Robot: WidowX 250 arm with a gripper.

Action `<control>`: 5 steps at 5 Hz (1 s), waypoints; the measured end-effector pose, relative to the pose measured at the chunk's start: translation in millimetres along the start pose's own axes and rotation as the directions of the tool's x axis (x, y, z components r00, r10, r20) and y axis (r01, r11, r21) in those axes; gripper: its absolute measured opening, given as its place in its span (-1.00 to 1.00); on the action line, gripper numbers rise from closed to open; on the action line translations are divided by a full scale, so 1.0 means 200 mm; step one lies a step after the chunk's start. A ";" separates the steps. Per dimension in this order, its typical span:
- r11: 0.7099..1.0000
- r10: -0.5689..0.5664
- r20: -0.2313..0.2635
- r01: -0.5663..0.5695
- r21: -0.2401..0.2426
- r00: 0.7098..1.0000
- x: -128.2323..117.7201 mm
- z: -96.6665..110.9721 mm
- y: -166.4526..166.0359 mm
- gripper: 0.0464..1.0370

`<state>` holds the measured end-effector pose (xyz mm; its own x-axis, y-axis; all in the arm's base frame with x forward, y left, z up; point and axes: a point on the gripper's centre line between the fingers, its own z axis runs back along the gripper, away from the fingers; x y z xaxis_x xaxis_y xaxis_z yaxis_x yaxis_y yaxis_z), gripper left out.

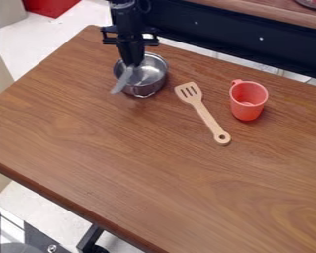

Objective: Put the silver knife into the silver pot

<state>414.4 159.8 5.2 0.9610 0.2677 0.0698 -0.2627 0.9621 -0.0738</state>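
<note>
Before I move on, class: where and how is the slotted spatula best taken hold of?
The slotted spatula is probably best gripped mid-handle, coming straight down and closing across its width. It lies flat on the table, its handle slim and straight; the slotted head is broader and nearer the silver pot.

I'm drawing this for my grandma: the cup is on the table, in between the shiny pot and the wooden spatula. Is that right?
Not quite. The cup is on the table, but it isn't in the middle: the camera view shows the wooden spatula in between the shiny pot and the cup.
</note>
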 end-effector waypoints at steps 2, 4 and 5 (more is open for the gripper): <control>1.000 0.016 -0.014 -0.016 0.019 1.000 0.04 -0.06 0.01 -0.72; 0.999 0.037 -0.023 -0.038 -0.022 0.999 0.06 -0.04 -0.02 0.34; 0.999 0.030 -0.022 -0.031 -0.040 0.999 0.06 -0.04 -0.02 0.86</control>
<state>427.0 158.6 -1.6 0.9544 0.2950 0.0453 -0.2883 0.9505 -0.1159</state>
